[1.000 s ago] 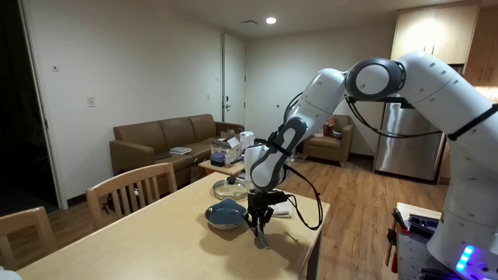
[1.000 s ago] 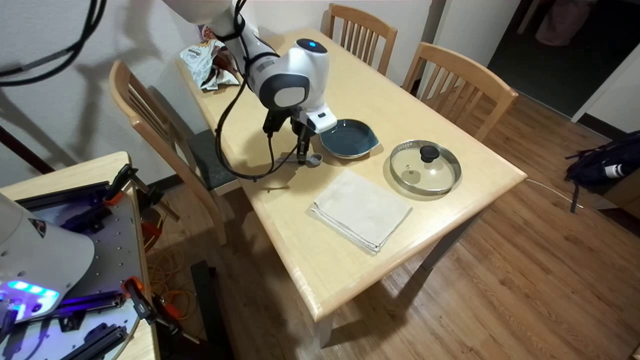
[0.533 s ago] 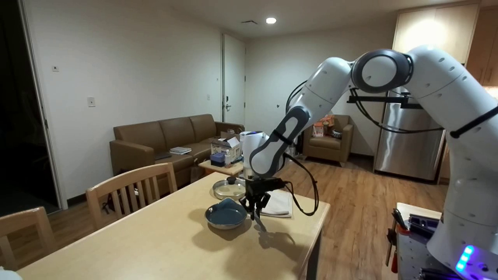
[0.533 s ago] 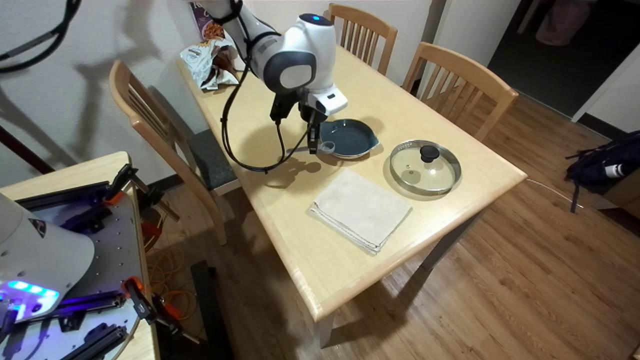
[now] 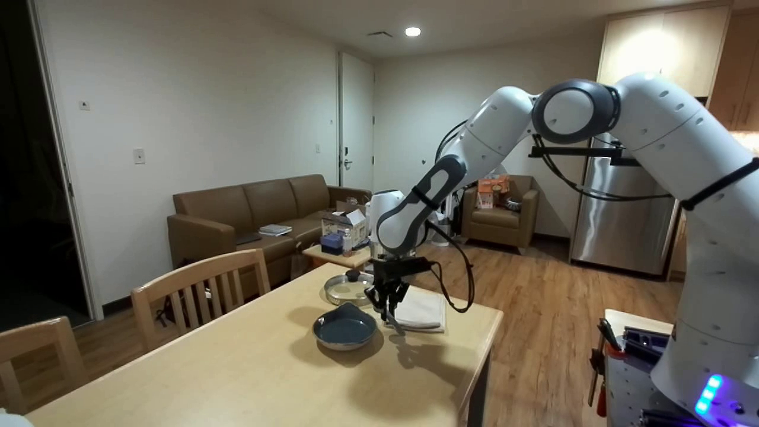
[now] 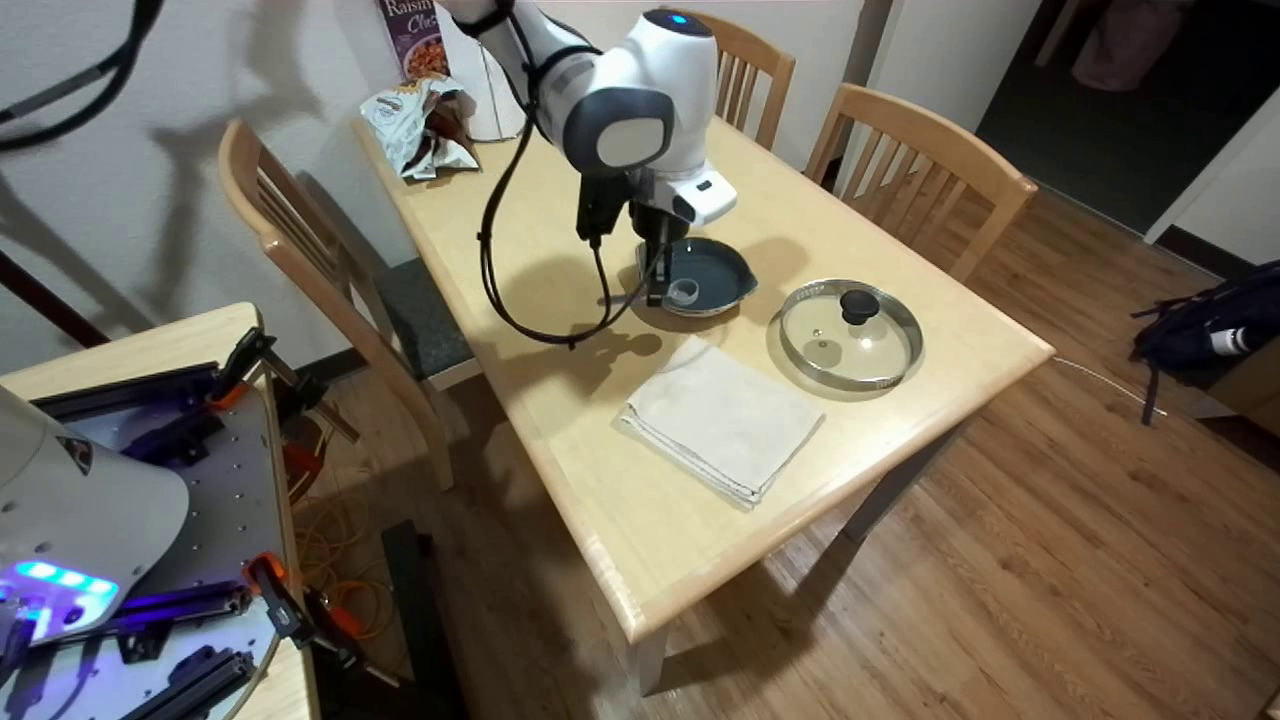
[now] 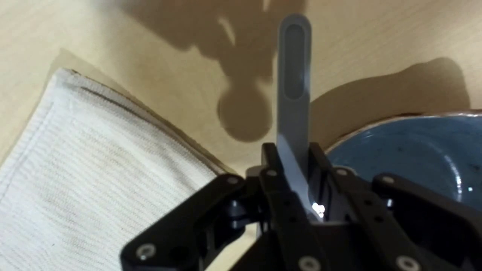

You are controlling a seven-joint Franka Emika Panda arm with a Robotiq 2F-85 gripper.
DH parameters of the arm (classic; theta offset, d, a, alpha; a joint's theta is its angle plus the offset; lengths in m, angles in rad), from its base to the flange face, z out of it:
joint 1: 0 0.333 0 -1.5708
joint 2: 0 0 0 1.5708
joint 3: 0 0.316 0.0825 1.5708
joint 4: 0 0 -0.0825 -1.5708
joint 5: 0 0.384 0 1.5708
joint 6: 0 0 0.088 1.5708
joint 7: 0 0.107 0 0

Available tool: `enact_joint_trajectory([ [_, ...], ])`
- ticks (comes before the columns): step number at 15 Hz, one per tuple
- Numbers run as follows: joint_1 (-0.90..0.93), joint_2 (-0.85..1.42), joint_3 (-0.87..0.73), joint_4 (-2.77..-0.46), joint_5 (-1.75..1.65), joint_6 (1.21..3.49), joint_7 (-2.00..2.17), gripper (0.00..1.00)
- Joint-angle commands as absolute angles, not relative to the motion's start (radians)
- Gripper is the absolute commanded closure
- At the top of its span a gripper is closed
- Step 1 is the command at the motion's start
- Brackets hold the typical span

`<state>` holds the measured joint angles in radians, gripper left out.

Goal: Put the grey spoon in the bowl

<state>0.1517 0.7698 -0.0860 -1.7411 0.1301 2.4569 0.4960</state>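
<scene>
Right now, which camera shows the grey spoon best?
The wrist view: the grey spoon looks largest, handle clear, though the gripper partly covers it. It's small in both exterior views; an exterior view shows its round end.

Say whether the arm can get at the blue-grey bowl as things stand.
Likely yes: its fingers, shut on the grey spoon, hang close to the bowl, with nothing visible between. The bowl's top is uncovered, and the folded cloth lies apart from it.

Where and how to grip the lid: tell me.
I'd take the lid by its knob, coming straight down from above, jaws on either side: the lid lies knob up, and the knob stands out from it. The gripper holds the spoon, so set that down first.
</scene>
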Motion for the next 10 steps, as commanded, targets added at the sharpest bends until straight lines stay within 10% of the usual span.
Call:
enact_joint_trajectory([
  [1,0.057,0.863,-0.045,-1.643,0.151,2.427,0.367,0.95],
  [10,0.02,0.974,-0.057,-1.515,0.091,2.425,0.212,0.95],
])
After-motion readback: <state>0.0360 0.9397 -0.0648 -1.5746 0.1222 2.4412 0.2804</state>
